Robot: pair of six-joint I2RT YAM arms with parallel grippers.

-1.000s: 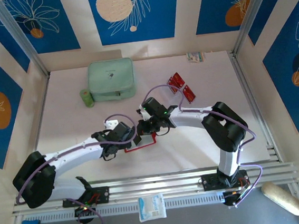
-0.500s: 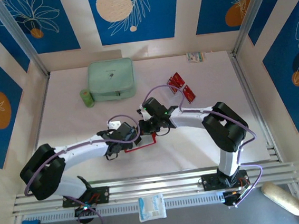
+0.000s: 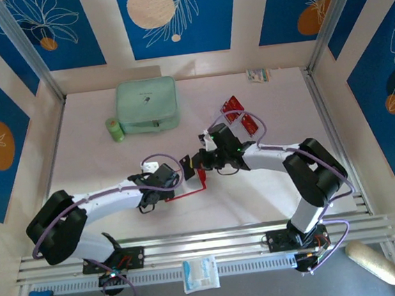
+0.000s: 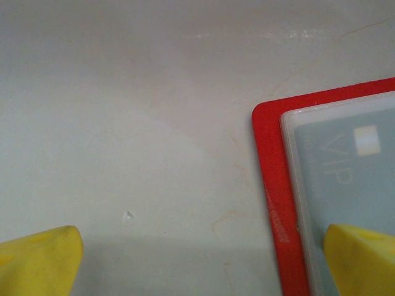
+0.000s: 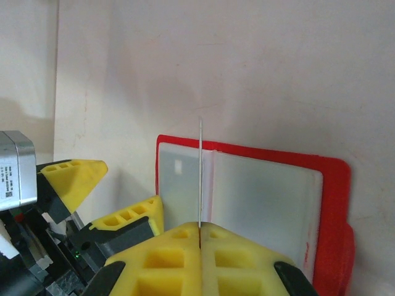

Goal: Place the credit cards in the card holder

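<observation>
Since a moment ago the right gripper (image 5: 200, 229) has slid right and now pinches one credit card (image 5: 200, 166) upright over the open card holder (image 5: 265, 191) on the counter (image 4: 154, 123) — ready to slip in — while the left gripper (image 4: 200, 256), spread wide, seems to pin it flat.

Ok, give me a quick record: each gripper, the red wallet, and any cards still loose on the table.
right gripper: shut on a thin rectangular card, edge-on over the open wallet
left gripper: open, one yellow fingertip over the wallet's clear sleeve
small flat red wallet: lying open, sleeves up; a grey VIP card sits in one sleeve
loose red cards: three, on the table beyond the right arm, apart from the wallet
</observation>
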